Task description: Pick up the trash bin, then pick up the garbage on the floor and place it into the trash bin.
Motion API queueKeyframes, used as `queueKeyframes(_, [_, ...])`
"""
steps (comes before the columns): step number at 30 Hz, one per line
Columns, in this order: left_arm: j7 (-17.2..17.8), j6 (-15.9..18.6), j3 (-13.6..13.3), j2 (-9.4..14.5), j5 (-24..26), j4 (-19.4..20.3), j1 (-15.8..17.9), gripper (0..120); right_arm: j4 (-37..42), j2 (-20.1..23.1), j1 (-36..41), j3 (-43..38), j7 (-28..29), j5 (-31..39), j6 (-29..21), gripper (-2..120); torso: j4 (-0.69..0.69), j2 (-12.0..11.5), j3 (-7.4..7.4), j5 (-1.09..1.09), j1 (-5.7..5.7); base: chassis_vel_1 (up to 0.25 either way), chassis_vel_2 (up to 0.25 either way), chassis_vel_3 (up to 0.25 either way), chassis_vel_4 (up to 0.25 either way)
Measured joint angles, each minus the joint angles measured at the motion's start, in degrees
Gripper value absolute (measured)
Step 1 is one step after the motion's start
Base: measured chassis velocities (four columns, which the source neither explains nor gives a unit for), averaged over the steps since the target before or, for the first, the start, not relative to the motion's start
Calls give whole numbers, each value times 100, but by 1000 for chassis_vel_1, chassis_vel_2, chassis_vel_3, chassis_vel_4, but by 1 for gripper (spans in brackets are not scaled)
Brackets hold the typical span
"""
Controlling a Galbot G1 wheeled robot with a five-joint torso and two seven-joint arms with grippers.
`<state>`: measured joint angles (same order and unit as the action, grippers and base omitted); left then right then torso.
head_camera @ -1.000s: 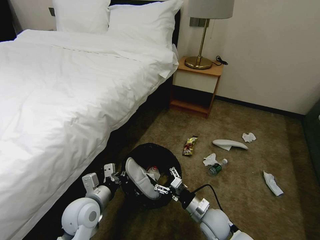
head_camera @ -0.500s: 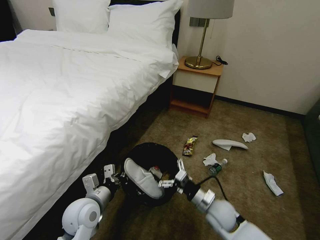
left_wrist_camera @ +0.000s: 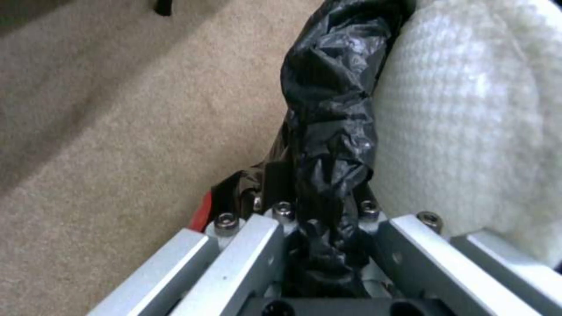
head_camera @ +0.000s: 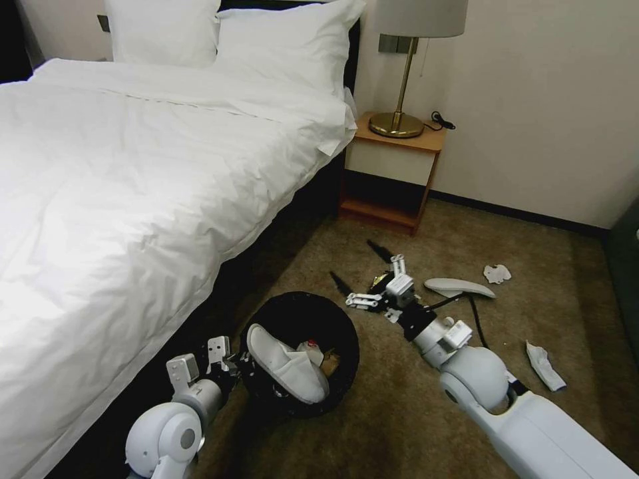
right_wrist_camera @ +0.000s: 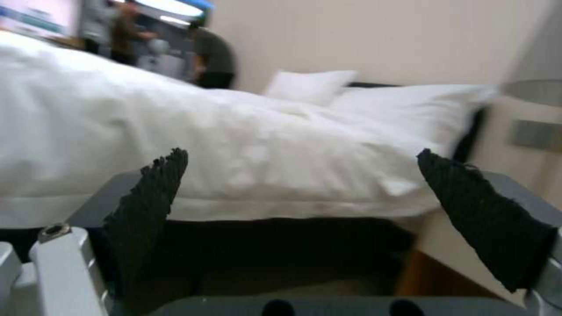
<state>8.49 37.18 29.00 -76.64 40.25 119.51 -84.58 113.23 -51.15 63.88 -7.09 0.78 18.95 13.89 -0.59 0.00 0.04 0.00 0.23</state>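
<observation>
The trash bin [head_camera: 346,346], round with a black bag liner, stands on the carpet beside the bed. A white slipper [head_camera: 286,366] lies in it next to a small red and white item [head_camera: 308,346]. My left gripper [head_camera: 234,362] is shut on the bin's left rim; in the left wrist view the left gripper [left_wrist_camera: 328,206] clamps the crinkled black bag [left_wrist_camera: 328,109] beside the slipper [left_wrist_camera: 468,131]. My right gripper [head_camera: 359,266] hangs open over the carpet beyond the bin, above a gold snack wrapper [head_camera: 379,281] that is mostly hidden. In the right wrist view the right gripper [right_wrist_camera: 316,210] holds nothing.
A second white slipper [head_camera: 459,287] and white tissues [head_camera: 497,273] [head_camera: 544,366] lie on the carpet to the right. The bed [head_camera: 133,166] fills the left side. A wooden nightstand [head_camera: 393,166] with a brass lamp [head_camera: 399,100] stands against the far wall.
My right gripper has left the bin's rim and swung forward and to the right, out over the gold wrapper. The slipper stays in the bin. The left gripper keeps its hold.
</observation>
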Motion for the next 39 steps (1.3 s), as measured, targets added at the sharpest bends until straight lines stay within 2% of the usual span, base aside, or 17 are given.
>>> queueKeyframes(2, [17, -18, -1, -2, 0, 45, -12, 2, 53, -32, 87, -105, 169, -66, -77, 100, 0, 0, 0, 1, 0, 0, 0, 0, 0])
queueKeyframes(3, [44, -35, 2, -12, 19, 136, -23, 2, 136, -101, 263, -293, 526, -185, -212, 100, 1, 0, 0, 0, 0, 0, 0, 0, 0])
queueKeyframes(6, [52, -36, 8, -20, 33, 184, -23, 2, 172, -143, 414, -422, 743, -247, -277, 100, 0, 0, 0, 1, 0, 0, 0, 0, 0])
queueKeyframes(8, [55, -39, 20, -43, 35, 238, 7, 2, 190, -275, 788, -715, 1243, -435, -390, 100, -1, 0, 0, 0, 0, 0, 0, 0, 0])
queueKeyframes(12, [32, -66, 17, -46, 22, 239, 59, 2, 118, -409, 1072, -934, 1676, -505, -455, 100, 0, 0, 0, 1, 0, 0, 0, 0, 0])
queueKeyframes(14, [-26, -177, -1, -18, -41, 166, 128, 2, -5, -625, 1357, -1243, 1954, -556, -508, 100, -2, 0, -1, -1, -1, 0, 0, 0, 0])
queueKeyframes(15, [-26, -177, -1, -18, -41, 166, 128, 2, -5, -625, 1357, -1243, 1954, -556, -508, 100, -2, 0, -1, -1, -1, 0, 0, 0, 0])
queueKeyframes(17, [-171, -323, -12, 27, -210, 78, 136, 2, -234, -944, 1512, -1484, 2068, -667, -487, 100, -1, 0, 0, -2, -2, 0, 0, 0, 0])
queueKeyframes(18, [-171, -323, -12, 27, -210, 78, 136, 2, -234, -944, 1512, -1484, 2068, -667, -487, 100, -1, 0, 0, -2, -2, 0, 0, 0, 0])
queueKeyframes(19, [-255, -410, -13, 45, -325, 46, 131, 2, -413, -1186, 1553, -1601, 2071, -736, -433, 100, 0, 0, 0, -1, -1, 0, 0, 0, 0])
queueKeyframes(20, [-255, -410, -13, 45, -325, 46, 131, 2, -413, -1186, 1553, -1601, 2071, -736, -433, 100, 0, 0, 0, -1, -1, 0, 0, 0, 0])
queueKeyframes(22, [-447, -463, -3, 63, -416, 48, 116, 2, -681, -1645, 1567, -1680, 2115, -523, -449, 100, 0, 0, 0, 0, -2, 0, 0, 0, 0])
queueKeyframes(25, [-530, -528, 8, 58, -457, 55, 135, 2, -866, -1881, 1476, -1682, 2099, -458, -441, 100, 0, 0, -1, -1, -2, 0, 0, 0, 0])
queueKeyframes(31, [-594, -601, 27, 58, -510, 39, 123, 2, -1090, -2131, 1360, -1630, 2047, -496, -361, 100, 1, 0, -1, -1, -1, 0, 0, 0, 0])
queueKeyframes(39, [-810, -838, 49, 70, -884, -69, 92, 2, -1069, -2120, 1483, -1495, 1987, -441, -289, 100, 1, 0, 0, 0, -1, 0, 0, 0, 0])
